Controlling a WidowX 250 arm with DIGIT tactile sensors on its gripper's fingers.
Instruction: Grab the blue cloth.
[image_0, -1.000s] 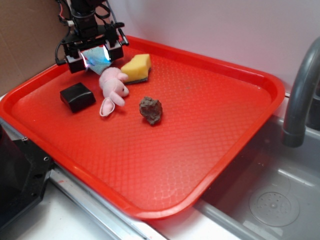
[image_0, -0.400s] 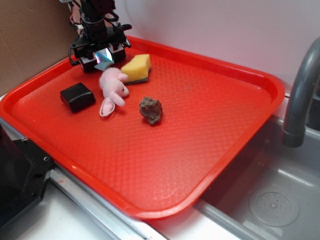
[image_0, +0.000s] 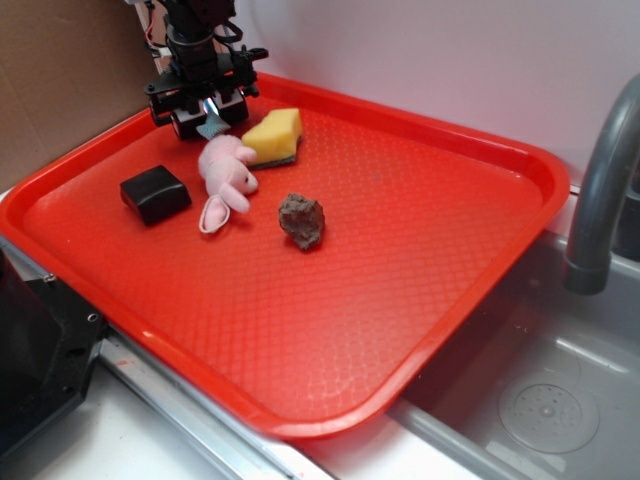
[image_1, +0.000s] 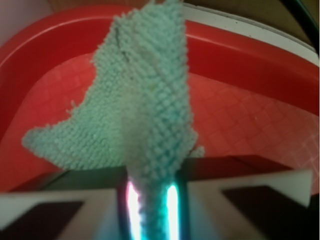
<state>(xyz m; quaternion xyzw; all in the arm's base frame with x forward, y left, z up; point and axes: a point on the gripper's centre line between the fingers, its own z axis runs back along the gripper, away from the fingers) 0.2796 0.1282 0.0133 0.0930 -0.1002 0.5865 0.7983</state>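
- The end effector (image_0: 209, 112) is clamped on the cloth (image_1: 145, 130); the wrist view shows the fabric pinched tight between its two fingers (image_1: 240, 192).
- The grab looks done: the cloth is in the grip near the tray's far left corner, and only a small tip (image_0: 212, 126) shows below the end effector in the exterior view. Whether the cloth is fully clear of the tray, I cannot tell.
- The cloth is pale blue-green, knitted, bumpy, bunched into a ridge with a flap spreading to one side.
- Just beside it lie the bunny (image_0: 228, 172) and sponge (image_0: 274, 136); the black block (image_0: 155, 193) and rock (image_0: 301, 220) sit farther off.
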